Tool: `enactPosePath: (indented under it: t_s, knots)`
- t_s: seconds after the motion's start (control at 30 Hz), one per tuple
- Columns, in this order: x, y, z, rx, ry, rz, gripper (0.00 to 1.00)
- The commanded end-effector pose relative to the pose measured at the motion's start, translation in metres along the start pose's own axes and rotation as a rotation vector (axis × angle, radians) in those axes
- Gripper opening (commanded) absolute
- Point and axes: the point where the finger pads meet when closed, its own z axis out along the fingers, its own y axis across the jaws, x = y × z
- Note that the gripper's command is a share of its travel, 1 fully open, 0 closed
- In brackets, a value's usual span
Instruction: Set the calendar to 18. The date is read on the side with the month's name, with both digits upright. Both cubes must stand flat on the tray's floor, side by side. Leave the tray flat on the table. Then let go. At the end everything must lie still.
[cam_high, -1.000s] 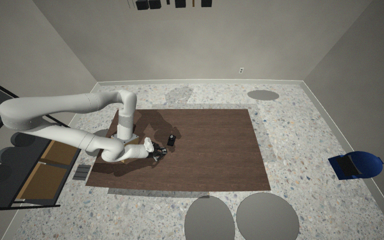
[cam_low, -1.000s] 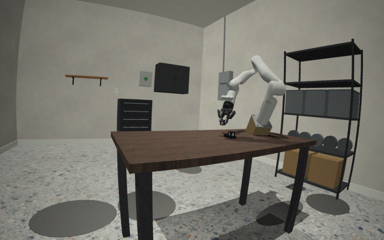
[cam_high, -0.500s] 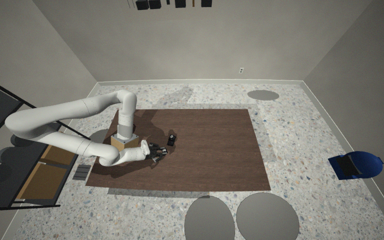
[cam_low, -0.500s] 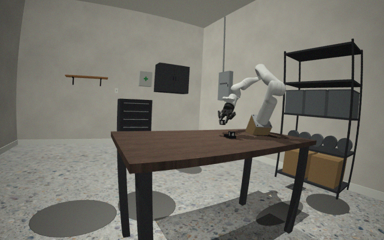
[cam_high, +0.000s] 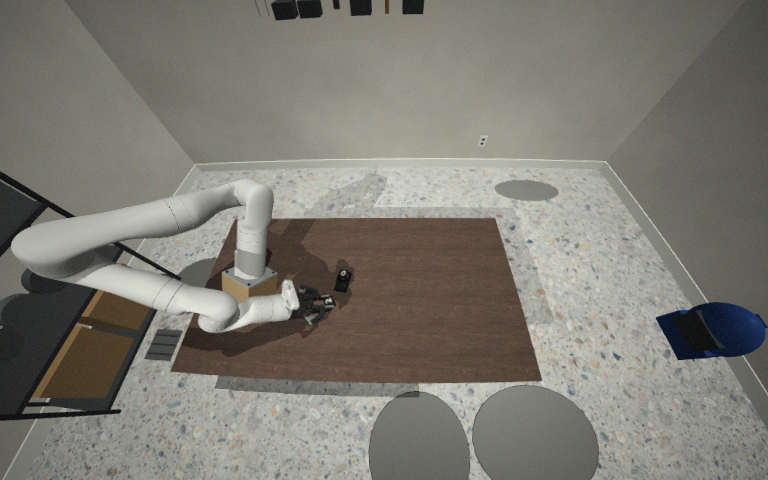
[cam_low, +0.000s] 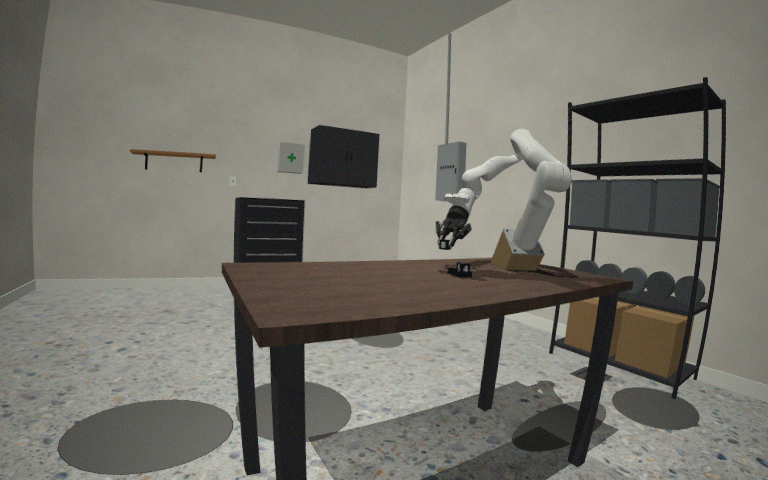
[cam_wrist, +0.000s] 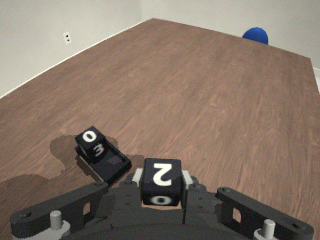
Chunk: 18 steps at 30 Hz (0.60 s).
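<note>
My gripper (cam_high: 323, 306) (cam_low: 446, 243) (cam_wrist: 161, 179) is shut on a black number cube (cam_high: 329, 301) (cam_low: 445, 244) (cam_wrist: 160, 180) and holds it in the air above the brown table (cam_high: 424, 316) (cam_low: 368, 294) (cam_wrist: 220, 80). In the wrist view the held cube shows a 2 on top and a 0 on the face towards the camera. The small black tray (cam_high: 340, 287) (cam_low: 453, 272) (cam_wrist: 115, 166) lies on the table just beyond and to the left of the gripper. A second black cube (cam_high: 343, 275) (cam_low: 463, 266) (cam_wrist: 90, 139) stands at the tray's far end with a 0 on top. The tray's near half is bare.
The arm's tan base block (cam_high: 249, 285) (cam_low: 515, 257) stands at the table's edge close to the tray. A black shelf rack (cam_low: 645, 226) with boxes stands behind the base. A blue bin (cam_high: 713, 331) (cam_wrist: 256, 35) stands far off past the table.
</note>
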Motion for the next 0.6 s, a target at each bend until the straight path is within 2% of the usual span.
enactPosePath:
  t_s: [0.0,0.57]
  knots:
    - [0.0,0.0003,-0.0001,-0.001,0.0,-0.001,0.28]
    - [-0.0078,0.0003,0.0077,-0.001,0.0,-0.001,0.28]
